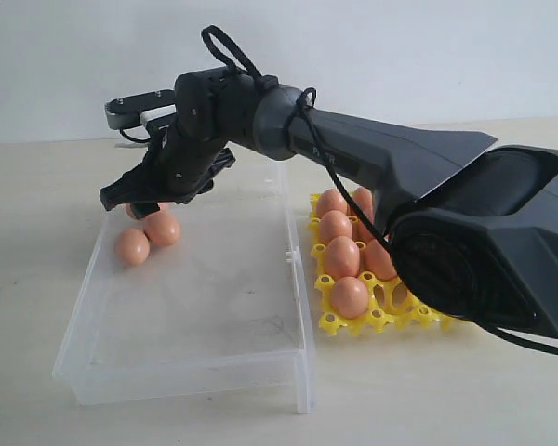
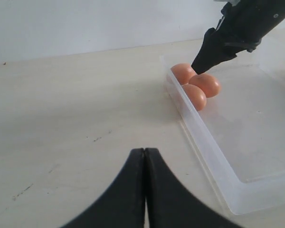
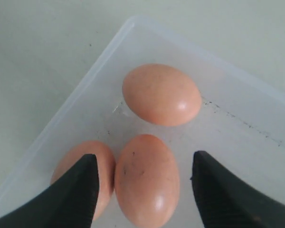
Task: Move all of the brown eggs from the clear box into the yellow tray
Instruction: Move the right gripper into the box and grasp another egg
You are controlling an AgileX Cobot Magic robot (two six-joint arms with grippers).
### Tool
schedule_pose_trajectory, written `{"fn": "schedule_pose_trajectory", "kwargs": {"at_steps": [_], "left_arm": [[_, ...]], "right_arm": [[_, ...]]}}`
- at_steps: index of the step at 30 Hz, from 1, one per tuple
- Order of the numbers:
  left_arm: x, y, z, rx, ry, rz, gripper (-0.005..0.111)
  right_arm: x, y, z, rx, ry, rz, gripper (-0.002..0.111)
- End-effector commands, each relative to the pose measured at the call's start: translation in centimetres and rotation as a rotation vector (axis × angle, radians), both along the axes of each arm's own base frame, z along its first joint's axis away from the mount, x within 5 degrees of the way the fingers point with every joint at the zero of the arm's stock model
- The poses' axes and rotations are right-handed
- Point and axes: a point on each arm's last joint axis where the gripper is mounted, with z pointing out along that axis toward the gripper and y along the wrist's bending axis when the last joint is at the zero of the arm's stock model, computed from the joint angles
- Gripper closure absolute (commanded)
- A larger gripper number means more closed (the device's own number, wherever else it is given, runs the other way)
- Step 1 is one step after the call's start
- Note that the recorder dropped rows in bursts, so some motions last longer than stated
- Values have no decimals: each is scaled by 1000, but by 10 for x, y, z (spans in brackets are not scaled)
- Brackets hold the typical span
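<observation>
Right wrist view: right gripper point(image 3: 143, 159) spread wide and gripping nothing, black fingers point(image 3: 71, 194) either side of one of three smooth, matte brown eggs point(image 3: 146, 178). Visible gap between that egg and each finger. Second egg point(image 3: 73, 152) partly hidden behind one finger, touching the straddled one. Third egg point(image 3: 161, 95) just past the fingertips, lying crosswise, nearest the corner of the shallow rectangular clear box point(image 3: 104, 61) of transparent plastic. Contact between fingers and any shell: not discernible.

Exterior view: same three eggs clustered in the far left corner of the box, fingertips hanging right over them. Right arm reaching across from the right side, passing over the bright yellow tray point(image 1: 330, 323) of latticed plastic with peaked posts. Tray just beside the box's right wall, both on the pale table point(image 1: 37, 186). Several more brown eggs seated upright in the tray's cups, one point(image 1: 349, 295) in the front row. Far part of the tray hidden behind the arm, so no full count possible.

Left wrist view: left gripper point(image 2: 145, 153) closed, fingers pressed flat together with nothing between them, over the table outside the box's long wall, well apart from the eggs.
</observation>
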Motion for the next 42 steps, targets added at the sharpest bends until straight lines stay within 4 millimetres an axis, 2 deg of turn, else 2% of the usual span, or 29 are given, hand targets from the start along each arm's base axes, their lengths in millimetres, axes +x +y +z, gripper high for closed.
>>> {"fn": "schedule_pose_trajectory", "kwargs": {"at_steps": [1, 15, 18, 20, 24, 25, 29, 35, 42], "left_arm": [[0, 0, 3, -4, -19, -3, 107], [0, 0, 3, -4, -19, -3, 107], [0, 0, 3, -4, -19, -3, 107], [0, 0, 3, -4, -19, -3, 107], [0, 0, 3, -4, -19, -3, 107], [0, 0, 3, -4, -19, -3, 107], [0, 0, 3, -4, -19, -3, 107], [0, 0, 3, -4, -19, -3, 107], [0, 0, 3, -4, -19, -3, 107]], "right_arm": [[2, 3, 0, 38, -15, -16, 51], [5, 7, -44, 49, 41, -64, 51], [4, 6, -52, 33, 65, -64, 54], [2, 6, -56, 20, 81, -61, 62], [1, 5, -55, 6, 89, -53, 101], [1, 5, -52, 8, 82, -51, 108], [2, 4, -32, 21, 45, -45, 108], [1, 0, 11, 29, -23, -36, 108], [-23, -17, 55, 70, -123, -27, 108]]}}
